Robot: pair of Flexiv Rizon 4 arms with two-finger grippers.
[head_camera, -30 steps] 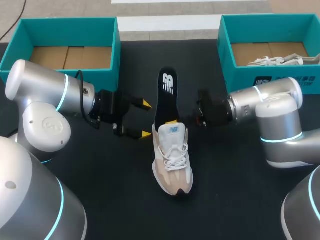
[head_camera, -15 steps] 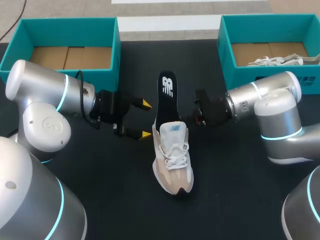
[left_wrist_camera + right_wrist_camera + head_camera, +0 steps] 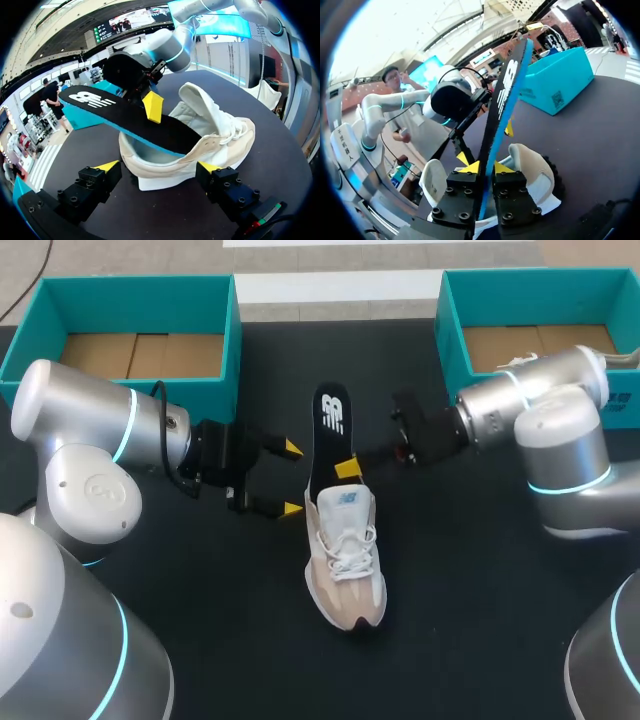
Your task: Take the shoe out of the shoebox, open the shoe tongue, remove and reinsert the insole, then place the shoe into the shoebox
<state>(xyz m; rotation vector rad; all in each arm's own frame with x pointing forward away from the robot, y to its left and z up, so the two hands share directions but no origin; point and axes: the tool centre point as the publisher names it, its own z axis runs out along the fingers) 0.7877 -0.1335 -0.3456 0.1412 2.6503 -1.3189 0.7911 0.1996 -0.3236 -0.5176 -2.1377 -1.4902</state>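
Since a second ago: a swing of the right arm [image 3: 535, 420] back toward the far side of the bench [image 3: 480, 600]. With it, a higher lift of the insole [image 3: 330, 435]. No shift in the left tool [image 3: 292, 478] or in the shoe [image 3: 345, 560].

Right tool [image 3: 348, 468]: clamped on the insole from both faces, near mid-length, with the thin edge standing between the yellow tips in the right wrist view. Left tool: spread wide, gripping nothing, just beside the shoe's heel end and short of it.

Insole: thin, flat and long with rounded ends. Black cloth top with a white logo near the heel end, blue foam along the edge and underside.

Shoe: beige suede-like panels over white mesh, white laces, a padded white tongue folded open, and a pale sole with dark tread at the heel.

Left shoebox [image 3: 232, 335] and right shoebox [image 3: 450, 335]: teal card, open-topped, brown inside, at the far corners of the matte black bench. In the right one, a second shoe [image 3: 555, 362], pale.

Shoe flat on its sole at mid-bench, well apart from both boxes. Long axis near to far, toe toward the robot, heel opening away. Insole roughly in line with it: fore end down in the shoe's mouth, logo end raised on a slant, pointing to the far side.
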